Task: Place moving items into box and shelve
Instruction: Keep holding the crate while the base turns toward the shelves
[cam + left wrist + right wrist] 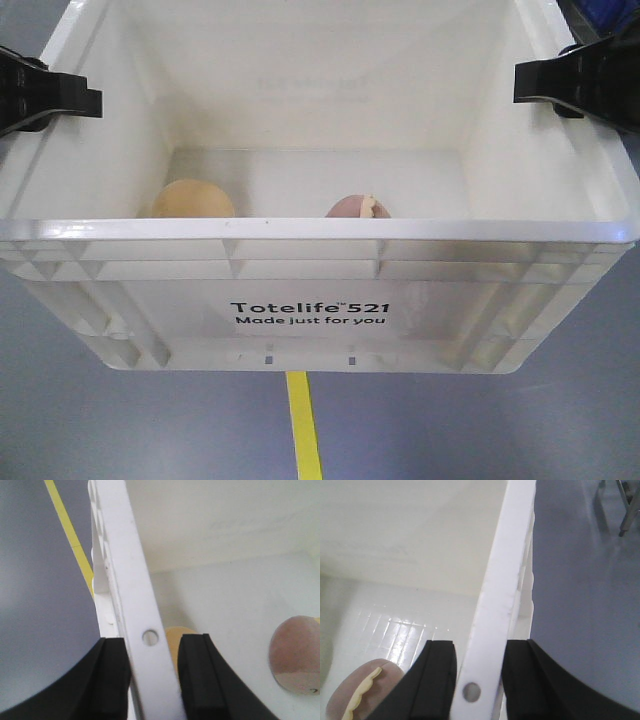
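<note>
A white plastic box (320,228) marked "Totelife 521" hangs above the grey floor. My left gripper (92,100) is shut on its left rim (132,580), with one finger outside and one inside the wall (154,676). My right gripper (522,82) is shut on the right rim (505,580) in the same way (479,680). Inside on the bottom lie a round tan item (192,200), partly hidden by the near wall, and a pink-brown item with a cream wavy edge (358,207). The tan item (172,636) and the pink-brown item (296,660) show in the left wrist view. The pink-brown item also shows in the right wrist view (360,692).
A yellow line (303,425) runs along the grey floor under the box and shows beside the left wall (70,535). Metal legs (625,510) stand on the floor to the right. Something blue (610,12) is at the far right.
</note>
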